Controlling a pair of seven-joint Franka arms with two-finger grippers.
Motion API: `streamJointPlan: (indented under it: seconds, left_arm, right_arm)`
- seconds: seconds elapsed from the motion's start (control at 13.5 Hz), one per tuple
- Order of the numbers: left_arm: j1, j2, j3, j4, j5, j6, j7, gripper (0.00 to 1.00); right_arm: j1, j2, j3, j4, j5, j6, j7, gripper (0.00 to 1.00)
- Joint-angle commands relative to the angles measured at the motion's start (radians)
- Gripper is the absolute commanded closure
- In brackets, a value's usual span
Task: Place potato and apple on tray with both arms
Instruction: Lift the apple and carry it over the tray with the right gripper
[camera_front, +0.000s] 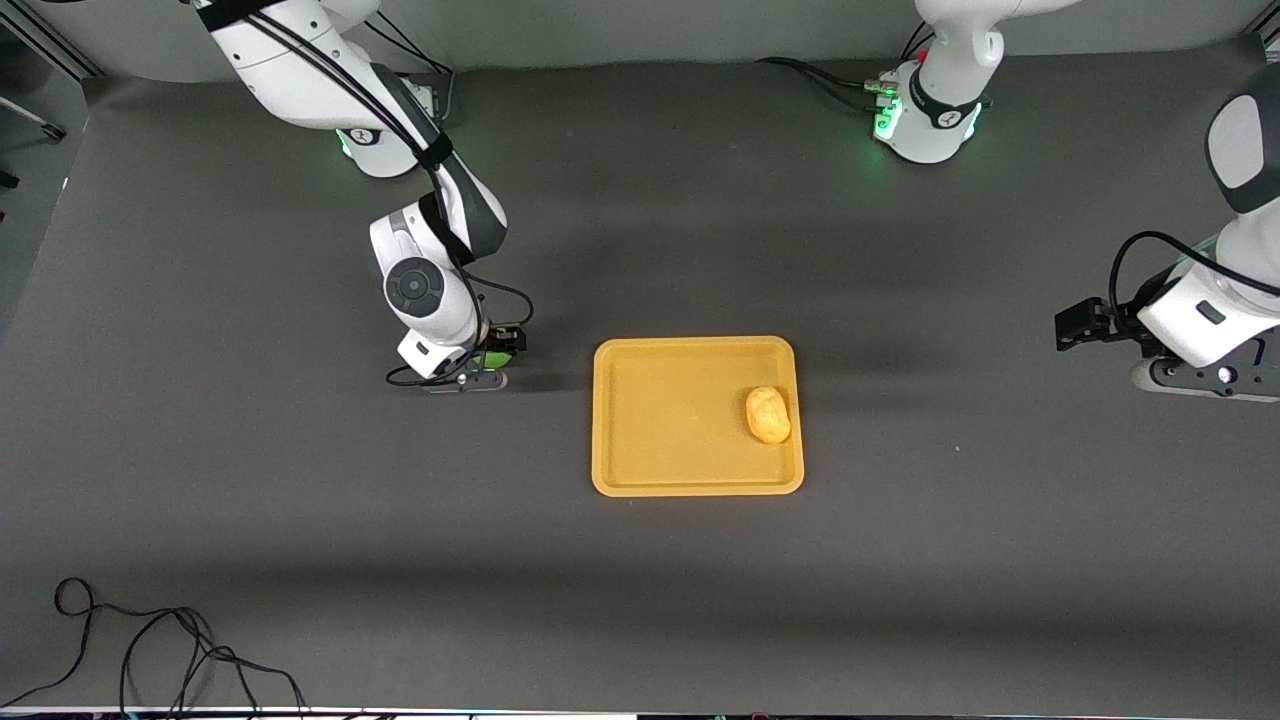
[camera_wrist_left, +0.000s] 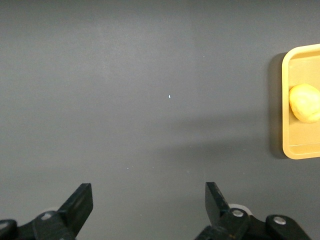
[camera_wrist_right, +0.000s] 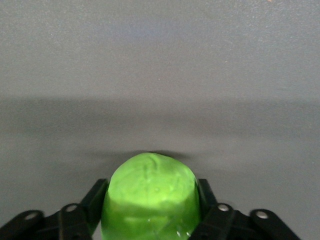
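Right gripper (camera_front: 487, 362), left of center frame, is clamped on the apple (camera_wrist_right: 151, 197) low at the table; lift clear, then cross the tray (camera_front: 697, 485) rim toward its bare end, away from the potato (camera_front: 768, 414). Left gripper (camera_wrist_left: 147, 207) waits at frame right, fingers wide and empty.

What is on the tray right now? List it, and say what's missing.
Only the potato lies on the tray, toward the left arm's end. The apple is not there: the right gripper grips it beside the tray. The left gripper waits open.
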Motion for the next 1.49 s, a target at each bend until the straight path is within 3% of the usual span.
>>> streamJointPlan:
  seconds: [0.0, 0.22, 0.45, 0.67, 0.82, 0.97, 1.11, 1.41]
  left_arm:
    - [0.009, -0.009, -0.004, -0.012, -0.002, 0.011, 0.02, 0.0]
    - [0.009, -0.009, -0.004, -0.01, 0.0, 0.013, 0.02, 0.0]
    - [0.012, -0.009, -0.002, -0.015, -0.002, 0.01, 0.021, 0.0]
    - [0.009, -0.015, -0.002, -0.015, -0.002, -0.007, 0.02, 0.0]
    - [0.009, -0.014, -0.002, -0.018, -0.008, -0.012, 0.023, 0.0]
    - [0.012, -0.011, -0.001, -0.016, -0.009, 0.004, 0.023, 0.0]
    - [0.033, -0.008, 0.004, -0.016, -0.008, 0.021, 0.026, 0.0]
    - [0.032, 0.003, 0.003, -0.004, 0.005, 0.031, 0.037, 0.0]
  right_arm:
    - [-0.007, -0.064, -0.015, 0.054, 0.004, -0.096, -0.016, 0.75]
    - [-0.014, -0.083, -0.039, 0.297, 0.006, -0.375, -0.016, 0.75]
    - [-0.008, -0.022, -0.048, 0.54, 0.013, -0.45, 0.006, 0.75]
    - [0.004, 0.179, -0.036, 0.839, 0.015, -0.506, 0.134, 0.75]
    - [0.062, 0.346, -0.035, 1.083, 0.007, -0.581, 0.237, 0.75]
    - [0.11, 0.472, -0.035, 1.249, 0.007, -0.589, 0.355, 0.76]
    - [0.163, 0.554, -0.036, 1.312, 0.004, -0.542, 0.438, 0.8]
    - [0.251, 0.669, -0.039, 1.311, 0.001, -0.372, 0.512, 0.8]
